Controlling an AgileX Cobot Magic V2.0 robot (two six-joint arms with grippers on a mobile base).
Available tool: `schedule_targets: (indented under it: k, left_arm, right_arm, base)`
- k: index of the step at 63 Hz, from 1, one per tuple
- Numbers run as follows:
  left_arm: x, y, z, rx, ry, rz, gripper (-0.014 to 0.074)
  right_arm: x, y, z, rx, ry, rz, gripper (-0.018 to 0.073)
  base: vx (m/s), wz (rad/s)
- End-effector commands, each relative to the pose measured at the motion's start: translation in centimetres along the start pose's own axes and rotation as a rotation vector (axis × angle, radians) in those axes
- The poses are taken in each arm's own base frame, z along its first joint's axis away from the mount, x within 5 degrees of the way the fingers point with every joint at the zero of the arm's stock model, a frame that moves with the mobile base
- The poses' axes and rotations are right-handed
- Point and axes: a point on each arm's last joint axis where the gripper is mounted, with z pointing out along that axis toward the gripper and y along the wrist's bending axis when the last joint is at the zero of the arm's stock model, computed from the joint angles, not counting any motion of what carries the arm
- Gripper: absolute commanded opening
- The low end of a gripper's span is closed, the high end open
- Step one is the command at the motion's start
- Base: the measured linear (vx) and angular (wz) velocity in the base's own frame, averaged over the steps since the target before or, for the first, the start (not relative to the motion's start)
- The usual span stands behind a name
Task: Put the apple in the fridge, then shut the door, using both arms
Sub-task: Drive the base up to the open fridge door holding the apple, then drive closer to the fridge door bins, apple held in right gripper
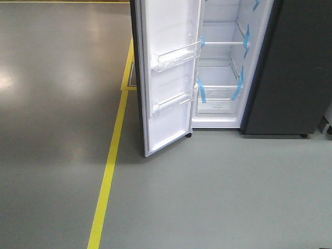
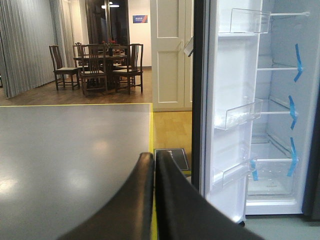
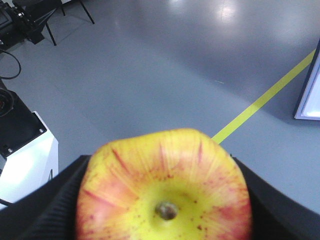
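Though in gripper (image 3: pixel 165 202), apple (image 3: pixel 165 175) partly offscreen

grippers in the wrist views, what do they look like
Left gripper: two smooth black jaws with curved outer faces, tapering to rounded tips. Right gripper: black jaws too, with a fine ribbed texture. No cables or markings show on either; part of one arm is in view.

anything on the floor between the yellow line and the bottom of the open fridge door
No, the front view shows only bare grey floor between the yellow line and the door.
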Motion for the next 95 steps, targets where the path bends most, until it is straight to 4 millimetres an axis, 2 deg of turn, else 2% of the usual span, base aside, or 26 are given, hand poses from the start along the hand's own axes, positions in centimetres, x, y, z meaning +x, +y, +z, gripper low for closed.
schedule_targets:
  k: [1, 95]
  left_arm:
    - [-0.02, -0.05, -0.08, 0.012, -0.065, -0.014, -0.0006]
    - [-0.02, -0.05, -0.08, 0.012, -0.065, -0.014, -0.0006]
  right_arm:
    - [-1.29, 0.17, -0.38, -0.005, -0.081, 0.011, 0.0398]
    - [-1.28, 0.18, -0.38, -0.006, -0.080, 0.011, 0.0398]
  base:
    - [0.19, 0.03]
    - [0.18, 0.00]
